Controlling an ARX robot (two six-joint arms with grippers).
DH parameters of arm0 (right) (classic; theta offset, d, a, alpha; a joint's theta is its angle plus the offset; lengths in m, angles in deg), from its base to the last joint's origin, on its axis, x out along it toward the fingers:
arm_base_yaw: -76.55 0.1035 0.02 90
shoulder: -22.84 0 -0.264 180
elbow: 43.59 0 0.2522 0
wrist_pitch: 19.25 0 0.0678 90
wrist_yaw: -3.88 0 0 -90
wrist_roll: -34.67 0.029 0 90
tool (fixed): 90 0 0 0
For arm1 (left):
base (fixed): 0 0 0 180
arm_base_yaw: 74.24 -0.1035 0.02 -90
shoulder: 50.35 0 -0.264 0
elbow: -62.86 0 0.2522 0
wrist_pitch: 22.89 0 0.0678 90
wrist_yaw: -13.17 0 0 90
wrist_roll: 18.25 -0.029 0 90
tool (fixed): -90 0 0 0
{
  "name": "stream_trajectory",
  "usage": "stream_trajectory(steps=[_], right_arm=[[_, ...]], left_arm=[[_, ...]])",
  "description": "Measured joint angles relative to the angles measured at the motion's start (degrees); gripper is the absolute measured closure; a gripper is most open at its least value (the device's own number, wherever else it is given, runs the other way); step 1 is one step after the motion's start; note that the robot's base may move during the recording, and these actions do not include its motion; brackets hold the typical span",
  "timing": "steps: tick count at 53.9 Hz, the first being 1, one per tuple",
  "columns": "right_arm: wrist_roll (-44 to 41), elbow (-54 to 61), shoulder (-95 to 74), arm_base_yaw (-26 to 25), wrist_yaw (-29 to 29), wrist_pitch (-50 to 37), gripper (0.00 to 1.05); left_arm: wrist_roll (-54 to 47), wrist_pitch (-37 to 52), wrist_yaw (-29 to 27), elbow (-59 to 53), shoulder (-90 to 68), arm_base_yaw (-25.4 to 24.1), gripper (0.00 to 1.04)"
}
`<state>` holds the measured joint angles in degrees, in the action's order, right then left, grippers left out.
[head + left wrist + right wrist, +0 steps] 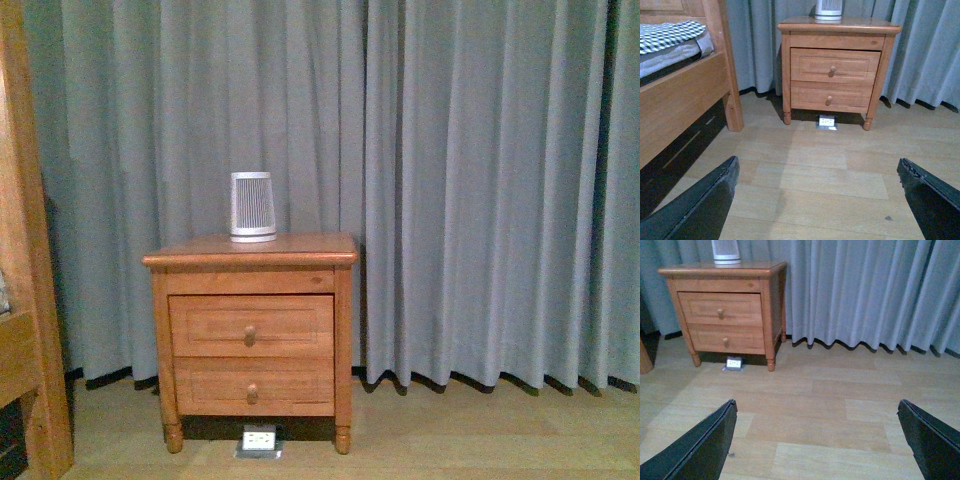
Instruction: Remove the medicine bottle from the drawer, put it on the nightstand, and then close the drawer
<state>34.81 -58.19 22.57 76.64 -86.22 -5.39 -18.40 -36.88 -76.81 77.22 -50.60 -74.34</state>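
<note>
The nightstand [250, 249] sits ahead at 11 o'clock with its upper drawer [250, 325] shut, so the medicine bottle's hidden. The left gripper [817, 161] and right gripper [817, 402] both gape wide, probably awaiting the knob [249, 335].

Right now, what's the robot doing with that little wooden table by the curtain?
Nothing is being touched yet. The left tool and right tool are both open and empty, out over the floor, well short of the nightstand. Its upper drawer is shut, so the medicine bottle can't be seen. Only a white ribbed cylinder stands on top.
</note>
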Motion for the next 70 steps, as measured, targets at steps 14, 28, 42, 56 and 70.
stream_trajectory(steps=[14, 28, 42, 56, 70], right_arm=[[0.00, 0.00, 0.00, 0.00, 0.00, 0.00, 0.07], [0.00, 0.00, 0.00, 0.00, 0.00, 0.00, 0.07], [0.00, 0.00, 0.00, 0.00, 0.00, 0.00, 0.07], [0.00, 0.00, 0.00, 0.00, 0.00, 0.00, 0.07], [0.00, 0.00, 0.00, 0.00, 0.00, 0.00, 0.07]], left_arm=[[0.00, 0.00, 0.00, 0.00, 0.00, 0.00, 0.07], [0.00, 0.00, 0.00, 0.00, 0.00, 0.00, 0.07], [0.00, 0.00, 0.00, 0.00, 0.00, 0.00, 0.07], [0.00, 0.00, 0.00, 0.00, 0.00, 0.00, 0.07], [0.00, 0.00, 0.00, 0.00, 0.00, 0.00, 0.07]])
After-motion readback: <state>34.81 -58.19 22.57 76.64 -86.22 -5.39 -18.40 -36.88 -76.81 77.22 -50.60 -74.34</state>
